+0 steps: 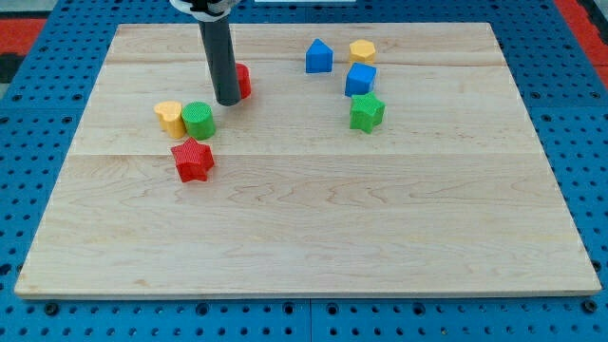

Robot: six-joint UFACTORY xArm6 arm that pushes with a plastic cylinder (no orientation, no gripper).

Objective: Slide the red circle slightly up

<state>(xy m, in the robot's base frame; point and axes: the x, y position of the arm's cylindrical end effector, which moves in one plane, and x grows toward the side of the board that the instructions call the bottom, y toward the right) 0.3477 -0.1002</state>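
Note:
The red circle [243,81] sits near the view's top left of the wooden board [313,228], mostly hidden behind my rod. My tip [227,101] rests on the board at the red circle's lower left edge, touching or nearly touching it. Just left and below my tip stand a green circle [199,120] and a yellow heart [169,117], side by side. A red star [193,159] lies below them.
At the view's top right are a blue house-shaped block [318,56], a yellow hexagon [361,50], a blue block [360,79] and a green star [366,111], close together. A blue pegboard [38,171] surrounds the board.

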